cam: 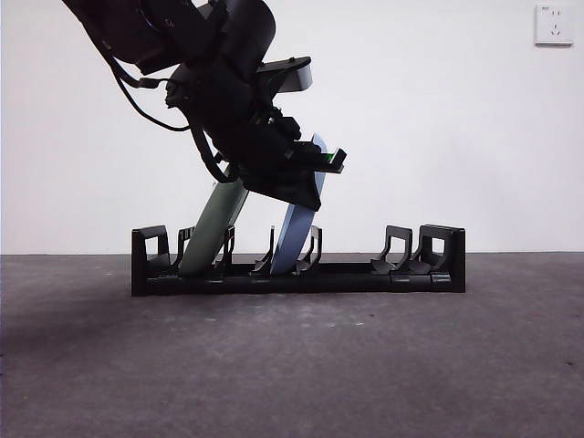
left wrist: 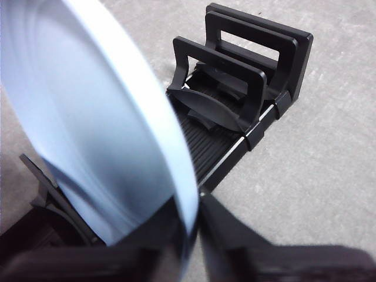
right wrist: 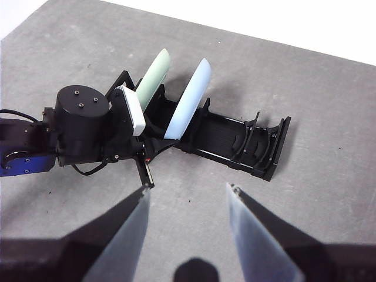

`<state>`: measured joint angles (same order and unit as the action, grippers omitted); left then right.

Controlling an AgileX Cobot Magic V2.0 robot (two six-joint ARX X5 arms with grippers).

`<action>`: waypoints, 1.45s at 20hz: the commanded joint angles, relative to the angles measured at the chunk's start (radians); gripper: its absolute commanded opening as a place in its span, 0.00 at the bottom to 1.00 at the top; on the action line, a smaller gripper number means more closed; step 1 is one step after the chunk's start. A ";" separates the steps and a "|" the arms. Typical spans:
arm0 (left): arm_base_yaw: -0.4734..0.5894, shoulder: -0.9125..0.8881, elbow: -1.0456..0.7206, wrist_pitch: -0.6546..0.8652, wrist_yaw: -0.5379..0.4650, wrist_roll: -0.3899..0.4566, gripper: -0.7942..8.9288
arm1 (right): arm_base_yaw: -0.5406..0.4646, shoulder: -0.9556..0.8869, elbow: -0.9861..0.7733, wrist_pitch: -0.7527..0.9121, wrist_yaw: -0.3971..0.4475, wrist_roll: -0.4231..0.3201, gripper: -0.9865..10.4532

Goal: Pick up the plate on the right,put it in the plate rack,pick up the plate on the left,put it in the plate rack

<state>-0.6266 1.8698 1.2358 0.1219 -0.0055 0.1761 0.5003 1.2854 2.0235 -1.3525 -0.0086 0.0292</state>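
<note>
The plate rack (cam: 365,274) lies across the table, long, low and black. A pale green plate (cam: 212,228) leans in a slot near its left end. A light blue plate (cam: 290,242) stands tilted in a middle slot, its lower edge between the prongs. My left gripper (cam: 306,178) comes down from the upper left and is shut on the blue plate's upper rim. In the left wrist view the blue plate (left wrist: 88,117) fills the left part of the frame, its rim pinched by the left gripper (left wrist: 191,232). My right gripper (right wrist: 188,188) hangs open high above the rack (right wrist: 223,138), holding nothing.
The left arm's thick black body (right wrist: 82,123) sits beside the rack's left half, above the grey table (cam: 292,365). Blocky looped end pieces (left wrist: 247,76) and more prongs stand at the rack's right end. A wall socket (cam: 554,25) is on the white wall.
</note>
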 commanded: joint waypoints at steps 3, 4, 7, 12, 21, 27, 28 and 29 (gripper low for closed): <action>-0.005 0.013 0.000 -0.002 0.017 0.011 0.28 | 0.003 0.002 -0.009 -0.017 -0.002 -0.006 0.28; -0.005 0.013 0.001 -0.002 0.016 0.008 0.28 | 0.003 0.002 -0.009 -0.017 -0.002 -0.006 0.28; -0.008 0.004 0.012 -0.036 0.015 -0.023 0.28 | 0.003 0.002 -0.009 -0.017 -0.002 -0.007 0.28; -0.027 -0.089 0.036 -0.116 0.013 -0.031 0.28 | 0.003 0.002 -0.009 -0.016 -0.002 -0.008 0.28; -0.063 -0.500 0.036 -0.576 0.017 -0.076 0.28 | 0.003 0.002 -0.010 -0.024 -0.102 -0.036 0.28; -0.062 -0.843 0.036 -0.973 0.059 -0.098 0.28 | 0.003 -0.004 -0.085 -0.025 -0.183 -0.038 0.28; -0.062 -0.891 0.036 -1.012 0.058 -0.098 0.28 | 0.003 -0.008 -0.122 -0.025 -0.195 -0.038 0.28; -0.062 -0.932 0.036 -1.040 0.058 -0.098 0.28 | 0.003 -0.011 -0.160 -0.024 -0.202 -0.039 0.28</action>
<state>-0.6884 0.9344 1.2739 -0.9237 0.0479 0.0921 0.5026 1.2736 1.8698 -1.3533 -0.2073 -0.0010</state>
